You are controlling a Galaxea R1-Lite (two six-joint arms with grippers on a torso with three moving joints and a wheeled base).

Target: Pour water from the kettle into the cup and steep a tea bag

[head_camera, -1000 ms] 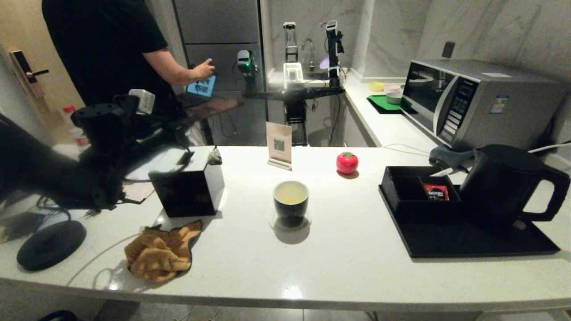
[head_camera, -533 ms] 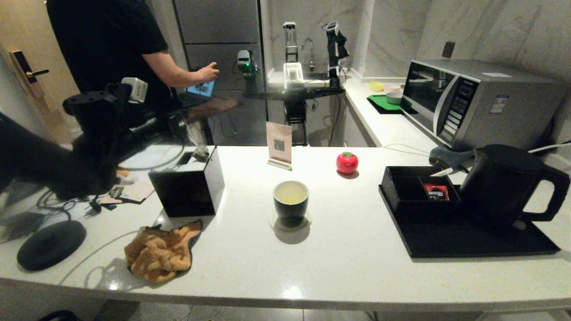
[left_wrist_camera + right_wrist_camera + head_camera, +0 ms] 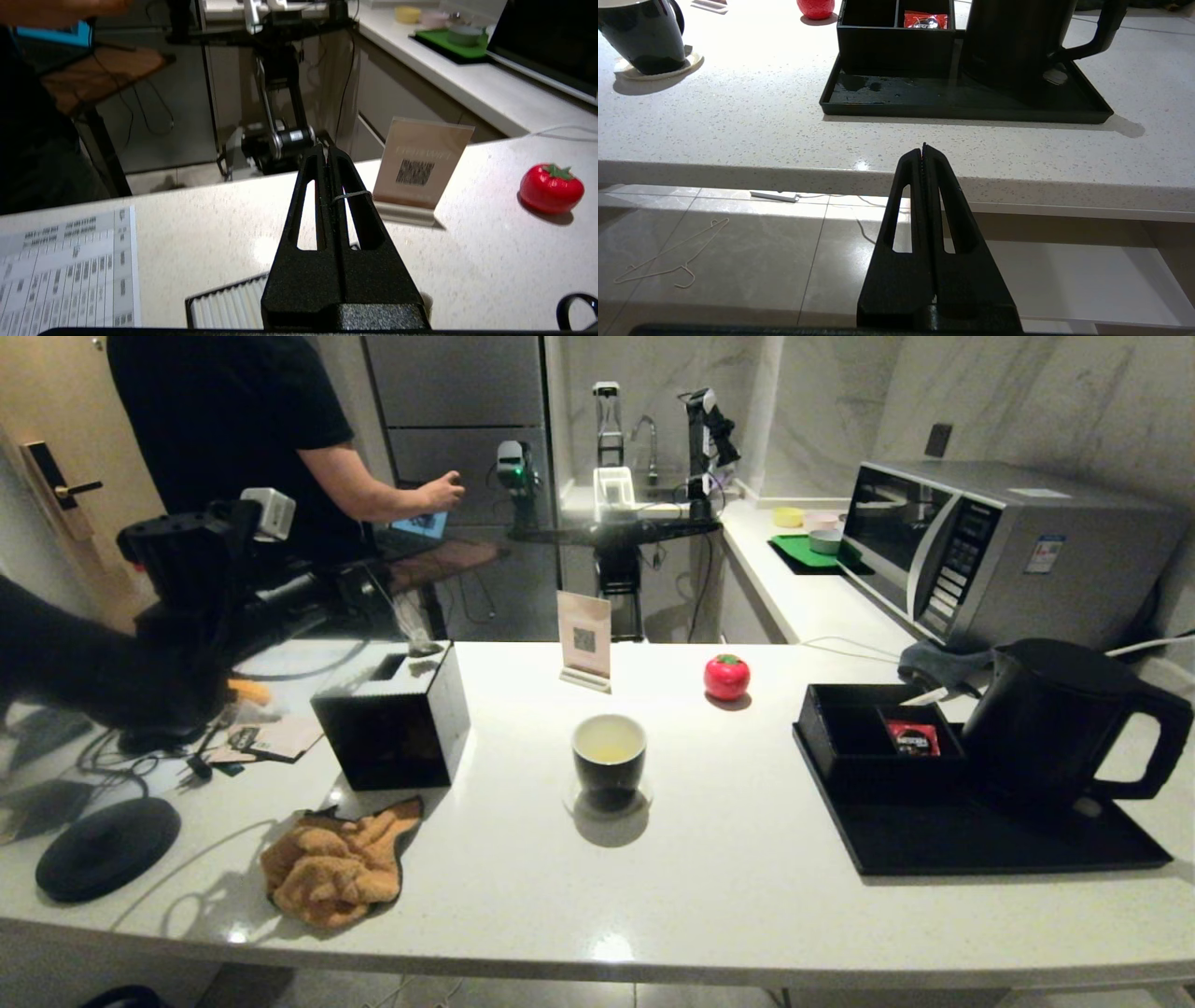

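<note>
The cup [image 3: 609, 753] stands mid-counter on a coaster, holding pale yellow-green water [image 3: 609, 741]. The black kettle [image 3: 1055, 719] sits on the black tray [image 3: 980, 845] at the right. My left gripper [image 3: 383, 597] is shut, raised behind the black square box [image 3: 392, 728]. The tea bag [image 3: 419, 642] dangles just over that box's top back edge. In the left wrist view its thin string [image 3: 352, 195] crosses one finger of the left gripper [image 3: 327, 150]; the bag is hidden there. My right gripper [image 3: 924, 148] is shut on nothing, below the counter's front edge, facing kettle [image 3: 1013, 42] and cup [image 3: 642, 37].
A compartment box [image 3: 882, 737] with a red packet sits on the tray. A red tomato timer [image 3: 726, 677] and a QR sign [image 3: 584, 639] stand at the back. An orange cloth [image 3: 336, 863] and a black round base [image 3: 107, 847] lie front left. A person stands behind the counter.
My left arm has drawn back to the left and risen. The tea bag has moved left with it, from the box's right back corner to just over its back edge.
</note>
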